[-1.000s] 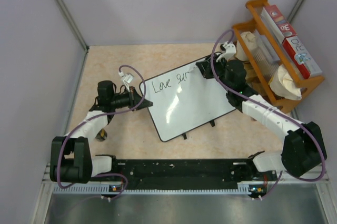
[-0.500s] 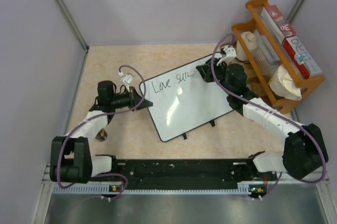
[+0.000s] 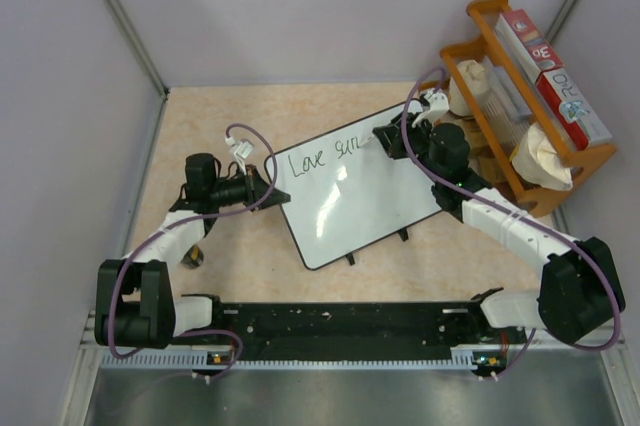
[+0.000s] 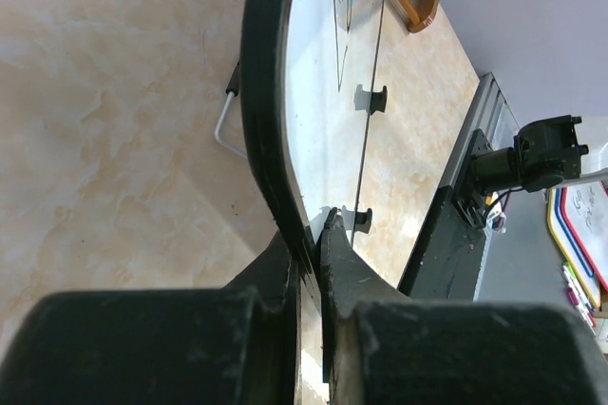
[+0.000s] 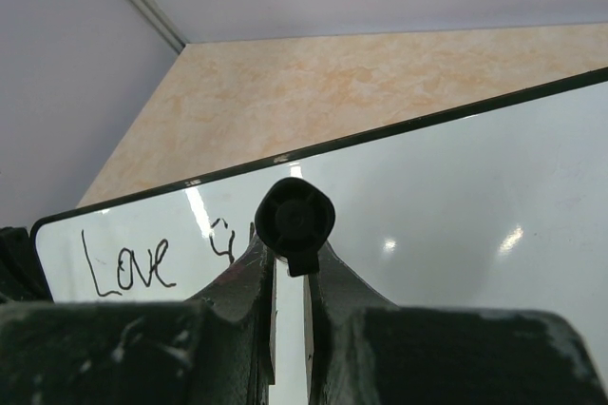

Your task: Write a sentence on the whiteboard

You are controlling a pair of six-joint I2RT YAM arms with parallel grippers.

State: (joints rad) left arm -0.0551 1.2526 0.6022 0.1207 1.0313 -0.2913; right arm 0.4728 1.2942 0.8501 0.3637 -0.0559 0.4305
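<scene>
While the whiteboard lies askew on the tan table between the two arms, we see the left gripper clamped tight on its left edge. Right gripper is closed around a black marker, held over the board's far part, just right of the handwriting: "Love" plus a few more letters. We note a wooden rack beside the board's right end.
</scene>
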